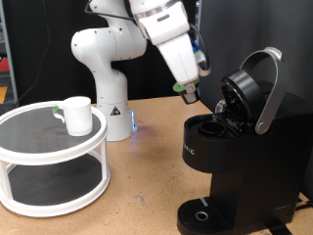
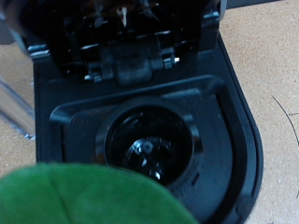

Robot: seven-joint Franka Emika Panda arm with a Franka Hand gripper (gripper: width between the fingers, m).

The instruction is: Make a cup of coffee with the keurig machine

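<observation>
Counted on the desk: one keurig machine (image 1: 235, 147) near the right edge, with one hinged lid (image 1: 256, 86); one cup (image 1: 77, 115), white, near the left edge; one round white stand (image 1: 51, 157) with two tiers; one robot arm (image 1: 137, 49) toward the back edge, bearing one gripper (image 1: 188, 95); one green-topped pod (image 2: 89, 194) in the wrist view.

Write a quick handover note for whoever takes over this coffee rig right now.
Pincer: poised just above the keurig machine's open pod chamber, carrying a green-topped pod.
Machine: lid raised; the pod well looks empty; nothing stands on the drip base.
Cup: on the top tier of the white round rack, at the exterior view's left.
Done: lid opened, pod picked up.
Left: pod not seated, lid not closed, cup not under the spout.
</observation>
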